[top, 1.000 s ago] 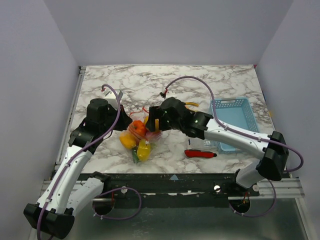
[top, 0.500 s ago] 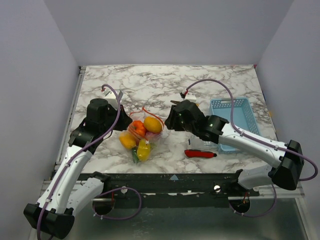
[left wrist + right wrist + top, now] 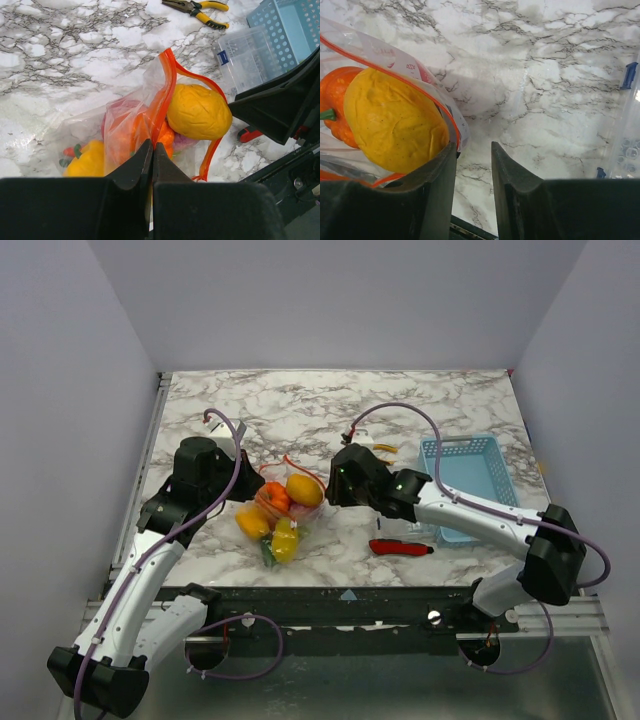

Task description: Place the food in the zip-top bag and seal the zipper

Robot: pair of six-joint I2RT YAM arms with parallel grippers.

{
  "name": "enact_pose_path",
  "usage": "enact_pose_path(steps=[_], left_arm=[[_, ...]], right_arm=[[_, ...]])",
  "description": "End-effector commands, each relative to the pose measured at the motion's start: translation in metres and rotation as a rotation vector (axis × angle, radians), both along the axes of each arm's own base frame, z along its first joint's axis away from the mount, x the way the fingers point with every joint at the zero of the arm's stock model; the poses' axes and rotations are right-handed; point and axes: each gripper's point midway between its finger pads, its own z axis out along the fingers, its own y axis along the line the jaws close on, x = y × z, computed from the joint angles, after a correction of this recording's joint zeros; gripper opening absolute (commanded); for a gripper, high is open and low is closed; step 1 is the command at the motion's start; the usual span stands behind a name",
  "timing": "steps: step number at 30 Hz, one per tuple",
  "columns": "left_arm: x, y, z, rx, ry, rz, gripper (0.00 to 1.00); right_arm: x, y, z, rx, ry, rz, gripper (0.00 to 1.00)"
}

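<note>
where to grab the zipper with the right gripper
Probably the free stretch of the zipper beside the yellow food, right gripper coming from the right and straddling the thin upright strip. The left gripper pins the bag opposite; the food bulges through the mouth, so stay clear.

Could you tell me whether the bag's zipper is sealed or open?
Open. The zipper strips stand apart in a wide loop around the yellow food piece sitting in the zip-top bag mouth.

Food lay inside the zip-top bag left of centre on the table, compartment box to the bag's right, basket right of that box, pliers behind the box, knife in front of it.
</note>
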Motion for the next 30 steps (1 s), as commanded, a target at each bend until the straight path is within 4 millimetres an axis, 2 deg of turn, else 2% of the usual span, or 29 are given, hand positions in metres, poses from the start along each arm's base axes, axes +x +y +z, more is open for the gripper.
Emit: enact_pose_path(steps=[1, 7, 18, 21, 23, 30], left_arm=[[0.001, 0.0, 0.001, 0.007, -0.016, -0.004, 0.0], [0.002, 0.001, 0.001, 0.012, -0.02, 0.003, 0.0], [0.002, -0.001, -0.001, 0.009, -0.01, -0.005, 0.0], [0.002, 0.0, 0.0, 0.009, -0.013, -0.003, 0.0], [0.002, 0.0, 0.0, 0.009, -0.014, -0.003, 0.0], [0.002, -0.001, 0.0, 0.008, -0.015, -0.004, 0.0]], right_arm=[[0.006, 0.022, 0.011, 0.047, -0.032, 0.07, 0.36], [0.008, 0.037, 0.006, 0.058, -0.014, 0.107, 0.36], [0.01, 0.042, 0.017, 0.114, -0.043, 0.105, 0.44], [0.014, 0.046, 0.009, 0.099, -0.033, 0.098, 0.43], [0.017, 0.047, 0.003, 0.083, -0.031, 0.092, 0.39], [0.028, 0.038, -0.006, 0.015, -0.061, 0.047, 0.33]])
